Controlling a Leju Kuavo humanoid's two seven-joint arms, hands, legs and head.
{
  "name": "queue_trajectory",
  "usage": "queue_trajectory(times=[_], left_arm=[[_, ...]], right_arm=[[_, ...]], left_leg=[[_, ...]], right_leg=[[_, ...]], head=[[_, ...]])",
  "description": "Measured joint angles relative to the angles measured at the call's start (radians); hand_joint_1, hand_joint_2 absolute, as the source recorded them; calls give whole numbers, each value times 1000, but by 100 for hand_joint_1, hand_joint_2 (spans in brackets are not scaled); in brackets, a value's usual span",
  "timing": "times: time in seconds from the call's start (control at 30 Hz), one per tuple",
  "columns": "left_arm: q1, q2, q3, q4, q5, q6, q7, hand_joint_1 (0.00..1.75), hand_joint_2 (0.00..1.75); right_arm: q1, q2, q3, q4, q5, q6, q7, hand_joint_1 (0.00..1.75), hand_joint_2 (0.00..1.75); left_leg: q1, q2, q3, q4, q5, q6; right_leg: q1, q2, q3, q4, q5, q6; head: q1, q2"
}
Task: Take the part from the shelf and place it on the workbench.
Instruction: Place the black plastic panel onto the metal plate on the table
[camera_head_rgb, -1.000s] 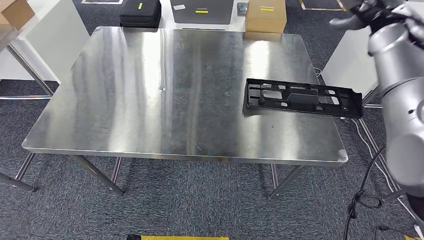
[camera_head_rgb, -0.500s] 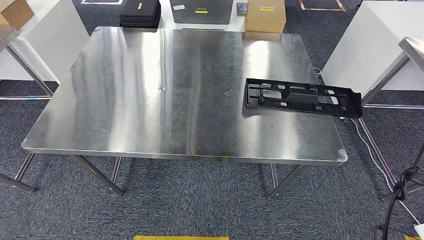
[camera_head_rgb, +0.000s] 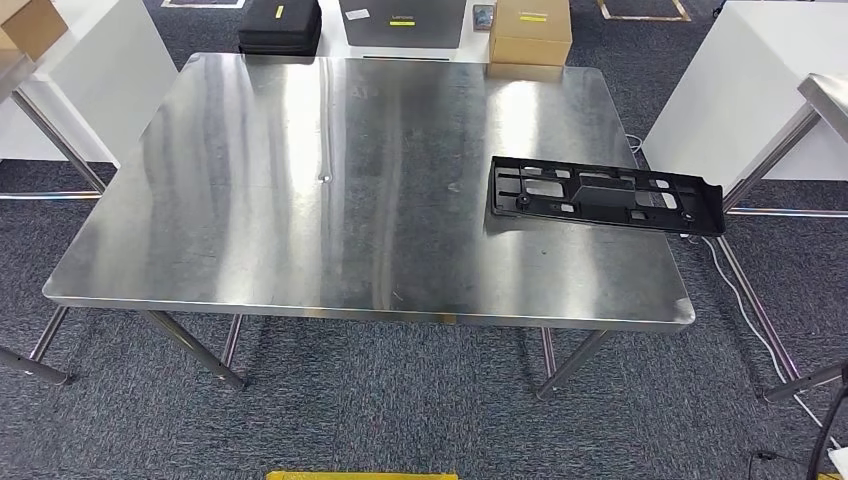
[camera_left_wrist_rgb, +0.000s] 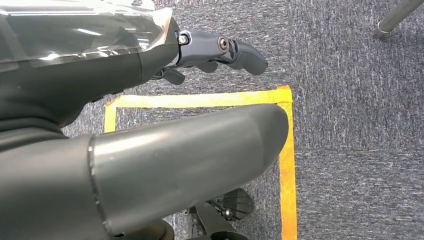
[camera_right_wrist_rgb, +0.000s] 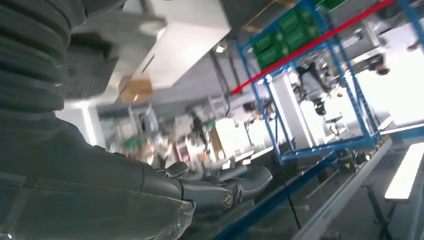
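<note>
While the part (camera_head_rgb: 604, 195) lies flat at the surface's (camera_head_rgb: 300, 200) right edge, overhanging slightly, both hands, left hand (camera_left_wrist_rgb: 220, 50) and right hand (camera_right_wrist_rgb: 220, 187), hold nothing, fingers loosely extended; placement looks complete.

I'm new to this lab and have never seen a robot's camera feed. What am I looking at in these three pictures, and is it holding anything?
They come from a two-armed humanoid robot. The head view looks down from high on its body at a steel workbench. A long black plastic part lies flat near the bench's right edge, one end poking just past it. Beyond the bench are a cardboard box and a black case on a white table. The other two pictures come from cameras at the wrists. The left hand hangs over carpet marked with yellow tape and holds nothing. The right hand is raised toward blurred blue shelving, also with nothing in it.
</note>
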Motion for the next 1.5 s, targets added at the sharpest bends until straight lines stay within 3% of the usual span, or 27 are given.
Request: queue_trajectory(times=[0.2, 0.3, 0.4, 0.43, 0.5, 0.53, 0.6, 0.67, 0.73, 0.8, 0.87, 0.93, 1.03, 1.1, 1.13, 1.23, 1.3, 1.33, 1.5], left_arm=[[1, -11, 21, 0, 31, -17, 0, 0, 0], [2, -17, 38, 1, 47, -23, 1, 0, 0], [5, -24, 53, 2, 51, -19, 8, 0, 0], [8, -27, 59, 2, 53, -19, 9, 0, 0], [15, -31, 70, 4, 55, -19, 7, 0, 0], [21, -31, 77, 4, 57, -18, 5, 0, 0], [32, -26, 88, 5, 60, -13, 0, 0, 0], [30, -20, 96, 4, 61, -11, -3, 0, 0], [17, -18, 98, 4, 60, -12, -4, 0, 0], [9, -18, 100, 5, 60, -12, -5, 0, 0], [6, -18, 103, 5, 60, -12, -5, 0, 0], [6, -17, 107, 4, 60, -11, -6, 0, 0], [5, -16, 109, 5, 59, -9, -7, 0, 0], [5, -16, 109, 4, 59, -8, -11, 0, 0], [4, -15, 110, 4, 59, -7, -13, 0, 0], [0, -10, 113, 4, 56, -4, -18, 0, 0], [-5, -8, 115, 4, 52, -1, -17, 0, 0], [-6, -6, 116, 4, 50, 0, -16, 0, 0], [-10, 2, 117, 4, 49, 0, -14, 0, 0]], right_arm=[[-71, -24, 140, -13, 158, 74, -112, 0, 175], [-81, -127, 211, -119, 79, 141, -202, 0, 175], [25, -400, 277, -389, -261, 117, -209, 0, 175], [84, -551, 298, -504, -469, 31, -203, 0, 175], [135, -872, 361, -713, -894, -243, -232, 0, 175], [110, -1047, 413, -813, -1131, -442, -272, 0, 175], [29, -1264, 558, -926, -1385, -752, -360, 0, 175], [-18, -1423, 782, -995, -1428, -855, -371, 0, 175], [-56, -1556, 1040, -1063, -1277, -826, -300, 0, 175], [-79, -1661, 1234, -1137, -1093, -804, -203, 0, 175], [-90, -1735, 1340, -1198, -1014, -797, -147, 0, 175], [-103, -1786, 1381, -1238, -997, -796, -127, 0, 175], [-132, -1833, 1404, -1276, -949, -796, -93, 0, 175], [-137, -1851, 1418, -1301, -884, -796, -14, 0, 175], [-127, -1858, 1424, -1328, -822, -796, 75, 0, 175], [-100, -1877, 1439, -1424, -574, -797, 482, 0, 175], [-111, -1884, 1442, -1438, -540, -797, 649, 0, 175], [-115, -1888, 1444, -1438, -554, -796, 677, 0, 175], [-121, -1898, 1453, -1438, -583, -796, 649, 0, 175]], left_leg=[[0, -1, 0, 0, 0, 0], [1, -9, 2, 2, 0, 1], [12, -31, 6, 3, -2, 3], [15, -38, 6, 3, -3, 5], [6, -58, -1, -3, -1, 14], [-5, -66, -6, -9, 0, 20], [-22, -68, 2, -19, -4, 26], [-24, -43, 30, -22, -29, 29], [-24, -15, 58, -24, -54, 31], [-24, 1, 77, -24, -63, 32], [-24, 9, 82, -24, -63, 31], [-25, 10, 82, -23, -58, 30], [-24, 8, 81, -22, -54, 30], [-24, 7, 80, -22, -53, 30], [-24, 7, 81, -22, -53, 30], [-24, 6, 82, -22, -54, 29], [-23, 2, 81, -22, -54, 29], [-24, 0, 81, -22, -55, 29], [-25, 0, 82, -22, -56, 28]], right_leg=[[0, 0, -2, 0, 0, 0], [0, -9, -7, -3, -2, 1], [7, -30, 5, -19, -6, 3], [10, -36, 13, -26, -6, 4], [9, -55, 22, -31, -9, 15], [3, -62, 23, -27, -11, 21], [-9, -57, 27, -22, -15, 31], [-11, -25, 44, -25, -24, 28], [-11, 4, 59, -27, -38, 23], [-11, 19, 66, -28, -43, 23], [-12, 26, 69, -27, -42, 24], [-13, 28, 69, -26, -38, 25], [-12, 27, 73, -25, -37, 26], [-13, 26, 76, -25, -37, 27], [-13, 26, 76, -25, -38, 27], [-13, 24, 73, -25, -38, 27], [-13, 20, 70, -25, -41, 27], [-13, 19, 70, -25, -42, 27], [-14, 18, 75, -25, -42, 28]], head=[[0, 0], [-1, 0], [-5, 0], [1, 0], [27, 0], [41, 0], [40, 0], [24, 0], [21, 0], [19, 0], [19, 0], [19, 0], [19, 0], [19, 0], [20, 0], [17, 0], [17, 0], [17, 0], [17, 0]])
